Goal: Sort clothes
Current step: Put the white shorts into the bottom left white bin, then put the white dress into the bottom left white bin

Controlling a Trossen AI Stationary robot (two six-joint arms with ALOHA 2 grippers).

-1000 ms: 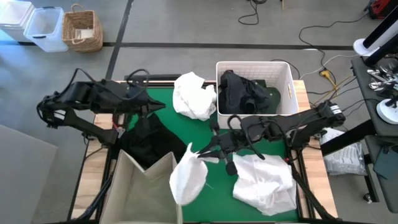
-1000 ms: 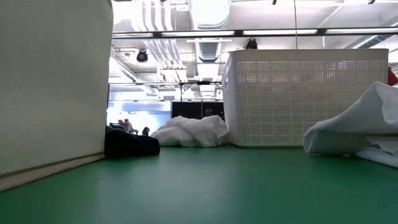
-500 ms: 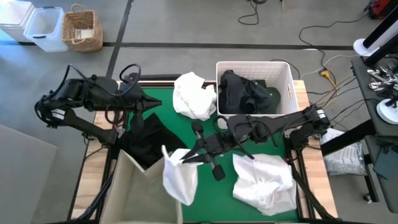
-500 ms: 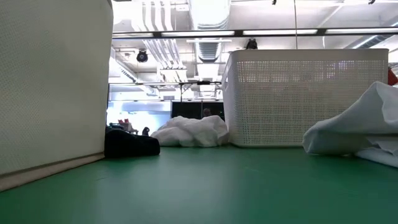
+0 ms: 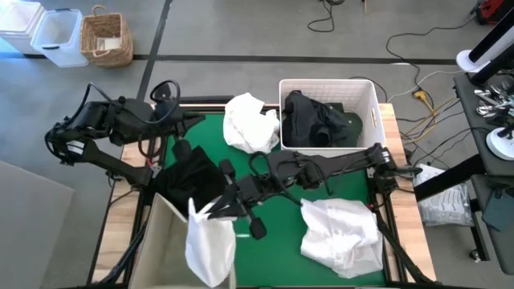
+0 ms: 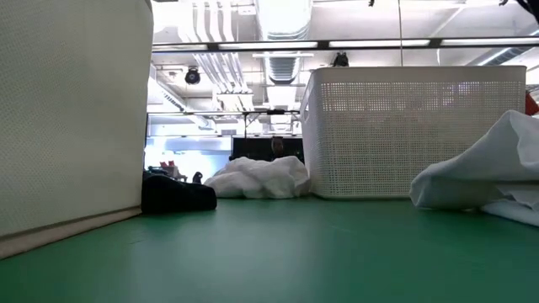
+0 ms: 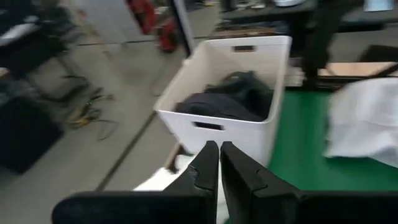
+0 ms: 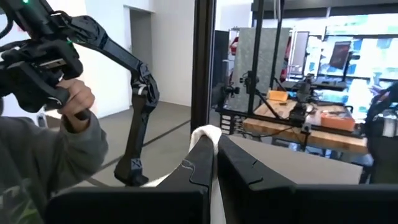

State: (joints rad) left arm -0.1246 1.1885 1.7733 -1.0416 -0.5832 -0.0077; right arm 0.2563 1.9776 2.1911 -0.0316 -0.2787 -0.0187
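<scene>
R gripper (image 5: 210, 210), clamped on white garment (image 5: 209, 245), moved lower-left over beige bin (image 5: 165, 249); L gripper (image 5: 193, 119) clenched empty. Darks in basket (image 5: 376, 104); two whites (image 5: 250, 122), black one (image 5: 191, 178) left.

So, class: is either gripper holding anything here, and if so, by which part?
The right gripper is shut on a white garment, pinching its top edge so it hangs over the beige bin. The left gripper is shut and holds nothing.

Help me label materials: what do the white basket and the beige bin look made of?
White basket: probably rigid plastic, matte, with fine perforated grid walls and moulded handle slots. Beige bin: seemingly woven fabric, matte; a fine weave texture shows on its wall.
</scene>
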